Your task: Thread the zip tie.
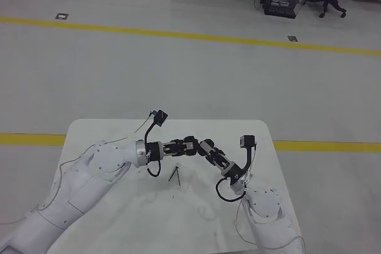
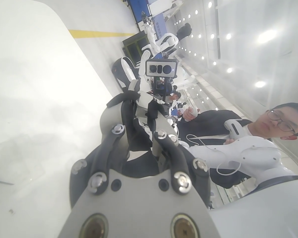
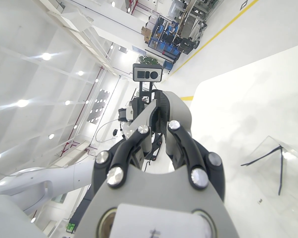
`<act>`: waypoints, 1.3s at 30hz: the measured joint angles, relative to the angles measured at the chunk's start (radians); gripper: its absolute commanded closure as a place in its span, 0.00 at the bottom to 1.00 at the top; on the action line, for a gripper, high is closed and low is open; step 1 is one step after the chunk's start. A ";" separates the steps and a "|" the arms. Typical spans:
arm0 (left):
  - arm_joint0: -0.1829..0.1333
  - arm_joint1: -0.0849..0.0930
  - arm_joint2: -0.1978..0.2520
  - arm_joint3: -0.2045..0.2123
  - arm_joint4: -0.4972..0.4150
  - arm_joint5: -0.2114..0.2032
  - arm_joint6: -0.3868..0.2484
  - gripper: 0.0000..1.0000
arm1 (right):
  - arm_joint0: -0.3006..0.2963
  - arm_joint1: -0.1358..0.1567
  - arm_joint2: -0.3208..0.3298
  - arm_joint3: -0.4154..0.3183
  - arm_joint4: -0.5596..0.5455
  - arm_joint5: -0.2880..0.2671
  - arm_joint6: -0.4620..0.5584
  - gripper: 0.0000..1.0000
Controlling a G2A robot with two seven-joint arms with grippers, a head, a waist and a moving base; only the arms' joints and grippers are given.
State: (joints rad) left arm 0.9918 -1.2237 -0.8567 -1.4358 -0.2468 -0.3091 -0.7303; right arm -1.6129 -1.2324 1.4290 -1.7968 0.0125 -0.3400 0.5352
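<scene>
Zip tie (image 1: 176, 171) flat on the table (image 1: 228, 133), roughly mid-width, as a thin black V of two strips; can't tell if one bent tie or two. Seems to rest on a clear sheet (image 3: 268, 139). Reads as pre-grasp: first pick not yet done. Left gripper (image 2: 140, 105) and right gripper (image 3: 160, 110) tip to tip above the table, just past the tie on the far side, apart from it. Can't tell for either whether clenched or released. For a clean pick: come down on one strip away from the V's apex, pinch across the width, lift only a little, watch for the sheet riding up with it. Then probably take the other end with the second gripper, line up tail tip and slot, and keep the free length short to limit droop. Room: tie between the two forearms, so tight sideways there. Open tabletop between the arms toward the near edge and toward the far edge. Far edge and rounded far corners well apart from the work. Best to keep the threading over mid-table, clear of both elbows.
</scene>
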 measured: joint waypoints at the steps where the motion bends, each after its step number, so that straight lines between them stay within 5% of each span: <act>1: 0.000 0.000 0.000 0.000 0.001 0.001 0.000 0.93 | 0.000 0.000 0.000 0.000 0.000 0.000 0.000 1.00; 16: -0.003 0.001 0.003 0.010 0.000 0.002 0.000 1.00 | 0.003 0.007 -0.008 0.003 -0.002 0.000 0.000 1.00; 17: -0.004 0.001 0.003 0.011 0.000 0.002 0.000 1.00 | 0.003 0.007 -0.008 0.003 -0.002 0.000 0.003 0.57; 18: -0.004 0.001 0.003 0.013 0.001 0.002 0.001 1.00 | 0.004 0.008 -0.009 0.004 -0.003 0.000 0.006 0.00; 39: -0.010 0.004 -0.008 0.032 0.004 -0.004 0.019 1.00 | -0.015 0.026 0.073 0.008 -0.004 0.000 -0.023 0.00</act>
State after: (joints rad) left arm 0.9821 -1.2195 -0.8642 -1.4033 -0.2429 -0.3127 -0.7111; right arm -1.6282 -1.2066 1.5019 -1.7893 0.0080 -0.3400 0.5125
